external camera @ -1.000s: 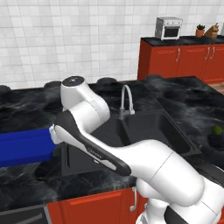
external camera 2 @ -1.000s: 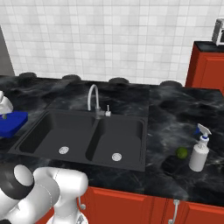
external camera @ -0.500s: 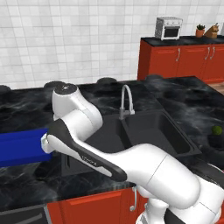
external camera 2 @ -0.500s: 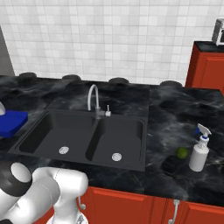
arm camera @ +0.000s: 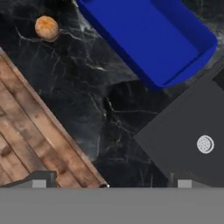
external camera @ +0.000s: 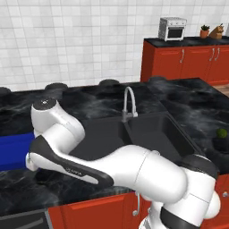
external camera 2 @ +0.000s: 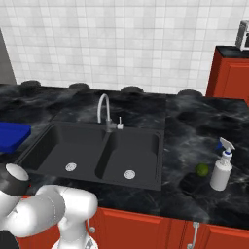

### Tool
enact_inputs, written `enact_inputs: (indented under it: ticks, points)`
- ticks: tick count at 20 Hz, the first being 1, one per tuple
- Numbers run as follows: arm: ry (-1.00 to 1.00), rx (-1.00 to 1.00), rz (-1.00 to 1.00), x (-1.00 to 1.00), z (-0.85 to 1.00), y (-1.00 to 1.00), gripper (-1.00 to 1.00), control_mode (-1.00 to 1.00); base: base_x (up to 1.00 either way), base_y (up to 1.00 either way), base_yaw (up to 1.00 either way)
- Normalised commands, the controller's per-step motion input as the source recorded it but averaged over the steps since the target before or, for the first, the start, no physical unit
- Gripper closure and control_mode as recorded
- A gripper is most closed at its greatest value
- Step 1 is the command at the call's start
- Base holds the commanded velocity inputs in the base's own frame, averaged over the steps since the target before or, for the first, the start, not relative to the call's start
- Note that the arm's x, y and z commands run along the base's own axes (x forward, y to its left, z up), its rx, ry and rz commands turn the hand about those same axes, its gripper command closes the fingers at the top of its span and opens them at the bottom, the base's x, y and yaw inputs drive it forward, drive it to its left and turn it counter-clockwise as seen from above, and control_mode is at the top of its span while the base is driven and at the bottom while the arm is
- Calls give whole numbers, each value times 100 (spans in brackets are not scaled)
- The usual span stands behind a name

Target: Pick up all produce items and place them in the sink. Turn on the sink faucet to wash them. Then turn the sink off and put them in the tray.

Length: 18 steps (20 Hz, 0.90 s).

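Overhead, hand: jaws [arm camera: 109, 183] wide open, empty (scouting).
Tan piece [arm camera: 47, 27]: desk, 11 o'clock, beside tray [arm camera: 192, 30].
Green ball [external camera 2: 202, 169]: desk, right of sink [external camera 2: 146, 146], by spray bottle [external camera 2: 221, 168].

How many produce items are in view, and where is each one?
2. The tan-brown lumpy piece lies on the counter beside the blue tray. The dark green ball sits on the counter next to the spray bottle, right of the sink.

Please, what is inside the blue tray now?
Nothing: in the hand view the blue tray has a bare floor. The tan produce piece lies outside on the counter. One tray end is out of frame.
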Motion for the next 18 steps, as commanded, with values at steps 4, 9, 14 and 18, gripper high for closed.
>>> enact_inputs:
  ticks: [4,9,14,18]
  points:
    - [0,-5,32,0,-15,72,-100,-100,0,0,0]
    - [0,-2,26,-9,-13,64,-100,-100,0,0,0]
    - [0,0,22,-8,-17,60,-100,-100,0,0,0]
    - [0,0,20,0,-19,57,-100,-100,0,0,0]
